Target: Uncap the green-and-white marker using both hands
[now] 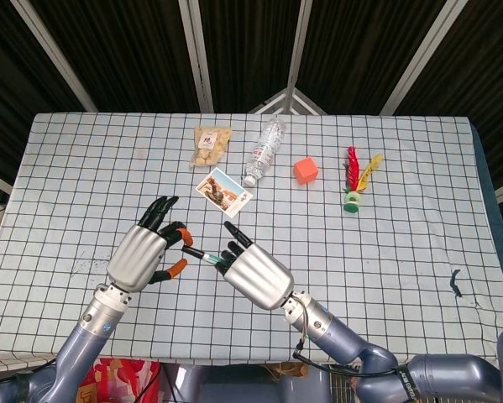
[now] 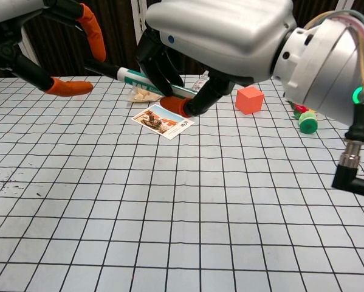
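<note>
My right hand (image 1: 255, 273) holds the green-and-white marker (image 1: 205, 255) above the table's front middle. Its fingers grip the barrel, and the black capped end (image 2: 101, 70) sticks out to the left. In the chest view the white-and-green barrel (image 2: 135, 77) emerges from the right hand (image 2: 218, 30). My left hand (image 1: 146, 252) is right beside that end with its fingers apart. One orange fingertip (image 2: 92, 31) is above the cap and another (image 2: 69, 87) is below it. I see a gap between the lower one and the cap.
At the back of the checked table (image 1: 402, 252) lie a snack bag (image 1: 210, 144), a plastic bottle (image 1: 265, 149), an orange cube (image 1: 306, 170) and a feathered shuttlecock (image 1: 354, 180). A picture card (image 1: 224, 192) lies just beyond the hands.
</note>
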`<action>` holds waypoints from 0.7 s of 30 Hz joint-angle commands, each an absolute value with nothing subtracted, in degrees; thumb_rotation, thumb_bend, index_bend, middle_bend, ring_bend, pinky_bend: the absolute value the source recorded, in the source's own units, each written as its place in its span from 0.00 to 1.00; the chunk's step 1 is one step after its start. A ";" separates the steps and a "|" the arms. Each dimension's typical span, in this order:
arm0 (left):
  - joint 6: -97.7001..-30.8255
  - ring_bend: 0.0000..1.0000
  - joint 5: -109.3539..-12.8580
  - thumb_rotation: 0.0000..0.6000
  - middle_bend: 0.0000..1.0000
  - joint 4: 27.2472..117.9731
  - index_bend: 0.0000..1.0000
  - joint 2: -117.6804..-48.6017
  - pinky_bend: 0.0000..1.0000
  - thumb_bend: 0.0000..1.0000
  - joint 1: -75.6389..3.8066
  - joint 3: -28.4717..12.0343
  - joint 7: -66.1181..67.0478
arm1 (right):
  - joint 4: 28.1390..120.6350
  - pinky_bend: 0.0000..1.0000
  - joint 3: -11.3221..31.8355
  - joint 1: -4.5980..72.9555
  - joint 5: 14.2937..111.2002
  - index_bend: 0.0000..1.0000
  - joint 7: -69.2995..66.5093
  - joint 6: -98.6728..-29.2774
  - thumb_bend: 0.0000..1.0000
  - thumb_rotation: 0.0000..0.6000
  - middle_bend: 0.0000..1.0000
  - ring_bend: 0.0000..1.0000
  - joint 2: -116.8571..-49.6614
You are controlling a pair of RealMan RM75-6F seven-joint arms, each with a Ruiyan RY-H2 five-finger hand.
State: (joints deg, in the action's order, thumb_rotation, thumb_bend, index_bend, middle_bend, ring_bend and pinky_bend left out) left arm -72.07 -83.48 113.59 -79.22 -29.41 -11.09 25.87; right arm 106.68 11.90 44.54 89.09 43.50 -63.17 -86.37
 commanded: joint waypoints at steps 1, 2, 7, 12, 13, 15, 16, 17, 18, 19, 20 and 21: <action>-72.32 0.02 -83.34 1.00 0.42 113.40 0.49 -79.53 0.00 0.39 -29.56 -11.14 26.26 | 106.61 0.18 11.79 44.50 89.07 0.60 43.42 -63.28 0.66 1.00 0.69 0.50 -86.34; -72.34 0.02 -83.25 1.00 0.42 113.38 0.49 -79.59 0.00 0.40 -29.60 -11.15 26.41 | 106.58 0.18 11.73 44.47 89.05 0.60 43.37 -63.31 0.66 1.00 0.69 0.50 -86.33; -72.52 0.02 -82.87 1.00 0.42 113.42 0.50 -80.05 0.00 0.42 -30.00 -11.37 27.11 | 106.59 0.18 11.41 44.25 89.07 0.60 43.41 -63.60 0.66 1.00 0.69 0.50 -86.00; -72.53 0.02 -82.23 1.00 0.42 113.24 0.51 -80.66 0.00 0.42 -30.37 -11.31 28.52 | 106.76 0.18 11.32 44.21 89.22 0.60 43.35 -63.84 0.66 1.00 0.69 0.50 -85.84; -72.54 0.02 -82.17 1.00 0.42 113.20 0.51 -80.74 0.00 0.43 -30.42 -11.29 28.73 | 106.78 0.18 11.29 44.21 89.22 0.60 43.35 -63.85 0.66 1.00 0.69 0.50 -85.82; -72.69 0.02 -82.02 1.00 0.42 113.11 0.51 -81.00 0.00 0.43 -30.51 -11.29 29.13 | 106.81 0.18 11.23 44.18 89.27 0.60 43.26 -63.96 0.66 1.00 0.69 0.50 -85.83; -72.75 0.02 -81.91 1.00 0.41 113.10 0.51 -81.17 0.00 0.43 -30.57 -11.31 29.18 | 106.79 0.18 11.18 44.16 89.31 0.60 43.21 -64.01 0.66 1.00 0.69 0.50 -85.82; -72.80 0.02 -81.87 1.00 0.41 113.07 0.51 -81.26 0.00 0.43 -30.61 -11.35 29.20 | 106.77 0.18 11.16 44.14 89.35 0.60 43.20 -64.05 0.66 1.00 0.69 0.50 -85.79; -72.89 0.02 -81.85 1.00 0.41 112.99 0.51 -81.39 0.00 0.43 -30.68 -11.42 29.19 | 106.77 0.18 11.11 44.12 89.40 0.60 43.18 -64.08 0.66 1.00 0.69 0.50 -85.75; -72.96 0.02 -81.83 1.00 0.41 112.94 0.51 -81.48 0.00 0.43 -30.75 -11.46 29.16 | 106.80 0.18 11.06 44.11 89.43 0.60 43.20 -64.09 0.66 1.00 0.69 0.50 -85.68; -72.99 0.02 -81.82 1.00 0.40 112.93 0.51 -81.53 0.00 0.43 -30.80 -11.49 29.15 | 106.83 0.18 11.04 44.11 89.48 0.60 43.25 -64.10 0.66 1.00 0.69 0.50 -85.62; -73.03 0.02 -81.81 1.00 0.40 112.88 0.51 -81.60 0.00 0.43 -30.88 -11.54 29.15 | 106.89 0.18 11.03 44.12 89.54 0.60 43.29 -64.12 0.66 1.00 0.69 0.50 -85.56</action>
